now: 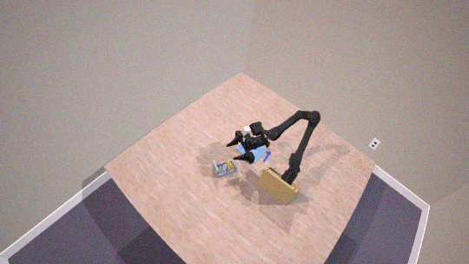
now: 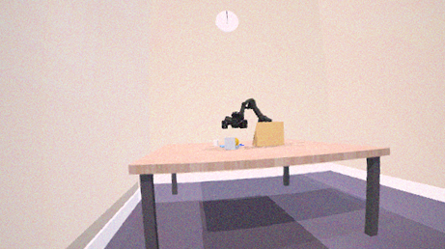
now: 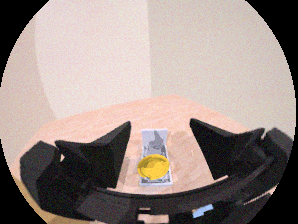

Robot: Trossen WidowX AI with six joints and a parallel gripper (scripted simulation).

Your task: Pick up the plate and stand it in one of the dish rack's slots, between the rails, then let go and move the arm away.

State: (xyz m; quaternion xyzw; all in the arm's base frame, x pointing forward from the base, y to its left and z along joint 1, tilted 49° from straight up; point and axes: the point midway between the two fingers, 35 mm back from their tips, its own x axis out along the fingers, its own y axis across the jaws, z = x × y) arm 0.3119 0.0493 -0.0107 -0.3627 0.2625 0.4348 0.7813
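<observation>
The yellow plate (image 1: 230,164) (image 2: 237,141) (image 3: 153,167) stands on edge in the grey dish rack (image 1: 214,168) (image 2: 229,143) (image 3: 146,134), near the rack end closer to the arm. It looks upright or slightly leaning; the rails around its lower edge are too small to tell apart. My gripper (image 1: 231,152) (image 2: 233,125) (image 3: 160,121) is open and empty. It hangs well above the rack and plate, touching neither. In the wrist view the plate shows below and between the spread fingers, with the rack's tall end panel beyond it.
A light blue flat piece (image 1: 259,153) lies under the gripper, with a small blue object (image 1: 267,156) beside it. A white cup (image 1: 247,129) (image 2: 216,143) stands behind them. A large tan block (image 1: 278,187) (image 2: 269,134) stands by the arm's base.
</observation>
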